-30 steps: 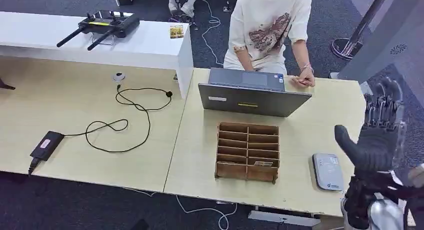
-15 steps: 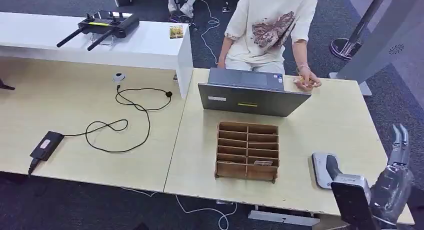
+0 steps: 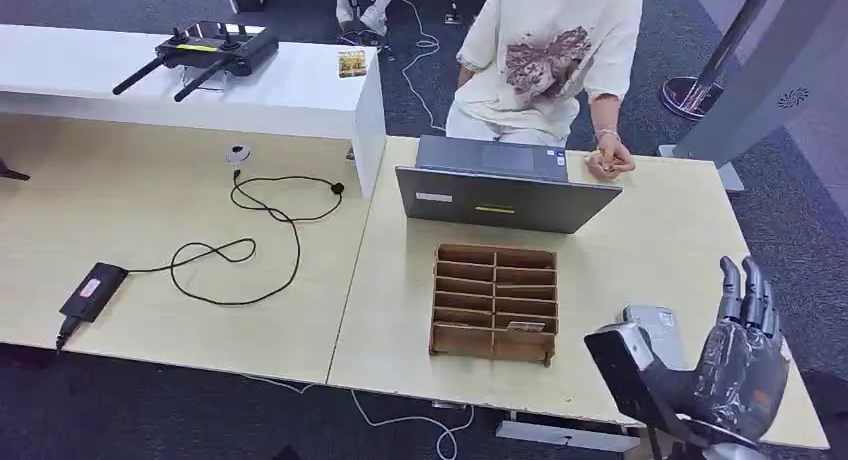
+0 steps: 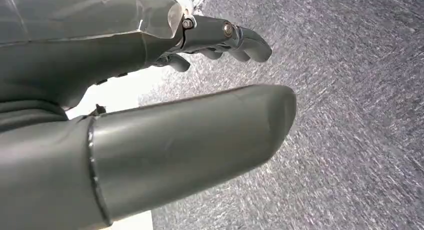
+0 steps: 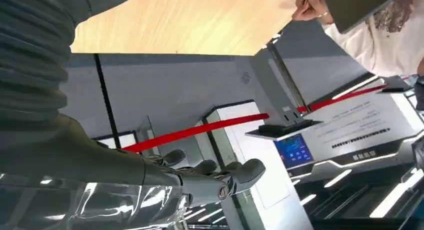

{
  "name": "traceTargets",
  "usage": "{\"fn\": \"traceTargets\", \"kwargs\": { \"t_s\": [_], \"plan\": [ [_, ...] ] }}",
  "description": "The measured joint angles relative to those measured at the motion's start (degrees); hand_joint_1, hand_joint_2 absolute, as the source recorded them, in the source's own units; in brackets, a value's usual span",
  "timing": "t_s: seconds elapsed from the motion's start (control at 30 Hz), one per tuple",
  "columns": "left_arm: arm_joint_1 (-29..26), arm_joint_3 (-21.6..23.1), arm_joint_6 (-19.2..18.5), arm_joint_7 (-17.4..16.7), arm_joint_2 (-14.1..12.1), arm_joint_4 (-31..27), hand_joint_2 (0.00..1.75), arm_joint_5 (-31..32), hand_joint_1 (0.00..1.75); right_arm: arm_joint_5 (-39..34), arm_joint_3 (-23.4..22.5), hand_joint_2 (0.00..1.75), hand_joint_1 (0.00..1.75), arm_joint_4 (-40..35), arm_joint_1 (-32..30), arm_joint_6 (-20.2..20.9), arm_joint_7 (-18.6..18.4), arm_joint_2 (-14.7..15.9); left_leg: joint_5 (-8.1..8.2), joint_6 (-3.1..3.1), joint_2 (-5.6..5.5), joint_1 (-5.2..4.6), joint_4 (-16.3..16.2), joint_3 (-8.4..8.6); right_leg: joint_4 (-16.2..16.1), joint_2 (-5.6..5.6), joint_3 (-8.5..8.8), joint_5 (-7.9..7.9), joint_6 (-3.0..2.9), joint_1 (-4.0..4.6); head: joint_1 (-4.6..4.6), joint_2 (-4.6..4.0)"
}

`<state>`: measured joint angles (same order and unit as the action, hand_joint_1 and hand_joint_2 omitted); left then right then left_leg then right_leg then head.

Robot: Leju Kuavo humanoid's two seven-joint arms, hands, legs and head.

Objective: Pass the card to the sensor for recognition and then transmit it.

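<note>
The right robot hand [image 3: 738, 365] is hovering open and empty at the bench [image 3: 660, 240] edge, beside the sensor [image 3: 660, 332] — no card taken yet. The card [image 3: 526, 328] is lying in the wooden organizer [image 3: 495, 302], at nine o'clock from the sensor. The next move probably calls for reaching there. The left robot hand [image 4: 150, 120] is hanging open over the floor.

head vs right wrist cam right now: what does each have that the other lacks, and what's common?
Head view alone: the wooden organizer, the card reader partly behind the right hand, the black cable and the drone controller. Right wrist view alone: a red barrier strip and a kiosk with a blue screen. Both: the right hand, the person, the laptop, the table.
</note>
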<state>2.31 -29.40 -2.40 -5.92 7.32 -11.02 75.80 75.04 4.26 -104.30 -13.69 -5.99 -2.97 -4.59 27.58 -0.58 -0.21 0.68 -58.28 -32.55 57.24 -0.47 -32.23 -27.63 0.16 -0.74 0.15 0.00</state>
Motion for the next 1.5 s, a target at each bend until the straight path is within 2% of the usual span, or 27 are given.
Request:
{"fn": "traceTargets", "kwargs": {
  "t_s": [0.3, 0.77, 1.1, 1.2, 1.37, 1.43, 1.5],
  "plan": [
    [0.5, 0.0, -0.8, -0.1, 0.1, 0.0, 0.0, 1.1, 0.0, -0.2, 3.3, 1.75, 0.0, 3.4, 0.7, 2.8, 1.5, 0.6, 0.0, 0.0, -0.01, 0.0, 0.0, 0.0, 0.0, -0.01, 0.01, 0.0, 0.0, 0.0, 0.02, 0.0],
    [1.0, 0.0, -1.2, -0.2, 0.2, 0.0, 0.0, 1.9, 0.0, 6.6, 8.7, 1.75, 0.0, 8.0, 4.6, 1.9, -4.1, 3.3, 0.0, 0.0, 0.01, 0.0, 0.0, 0.0, 0.0, 0.01, 0.0, 0.0, 0.0, 0.0, 0.0, 0.0],
    [1.0, 0.0, -1.4, -0.2, 0.2, 0.0, 0.0, 2.0, 0.0, 7.6, 9.2, 1.75, 0.0, 11.7, 6.9, 2.0, -4.6, 3.6, -0.01, 0.0, 0.0, 0.0, 0.0, -0.01, 0.0, 0.0, 0.0, 0.0, 0.0, 0.0, 0.02, 0.0],
    [1.1, 0.0, -1.4, -0.2, 0.2, 0.0, 0.0, 2.0, 0.0, 7.6, 9.3, 1.75, 0.07, 12.6, 7.4, 2.0, -4.6, 3.6, 0.0, 0.0, 0.01, 0.0, 0.0, -0.01, 0.0, 0.01, 0.0, 0.0, 0.0, 0.0, 0.02, 0.0],
    [1.2, 0.0, -1.6, -0.2, 0.2, 0.0, 0.0, 2.1, 0.0, 7.6, 9.9, 1.75, 0.05, 14.1, 8.0, 2.0, -4.6, 3.6, 0.0, 0.0, 0.01, 0.0, 0.0, -0.01, 0.0, 0.0, 0.0, 0.0, 0.0, 0.0, 0.02, 0.0],
    [1.2, 0.0, -1.6, -0.2, 0.2, 0.0, 0.0, 2.2, 0.0, 7.7, 9.9, 1.75, 0.19, 14.4, 8.0, 2.0, -4.6, 3.6, 0.0, 0.0, 0.01, 0.0, 0.0, -0.01, 0.0, 0.0, 0.0, 0.0, 0.0, 0.0, 0.02, 0.0],
    [1.2, 0.0, -1.6, -0.3, 0.2, 0.0, 0.0, 2.2, 0.0, 7.7, 9.9, 1.75, 0.23, 14.6, 8.0, 2.0, -4.6, 3.6, 0.0, 0.0, 0.01, 0.0, 0.0, -0.01, 0.0, 0.0, 0.0, 0.0, 0.0, 0.0, 0.02, 0.0]
  ]
}}
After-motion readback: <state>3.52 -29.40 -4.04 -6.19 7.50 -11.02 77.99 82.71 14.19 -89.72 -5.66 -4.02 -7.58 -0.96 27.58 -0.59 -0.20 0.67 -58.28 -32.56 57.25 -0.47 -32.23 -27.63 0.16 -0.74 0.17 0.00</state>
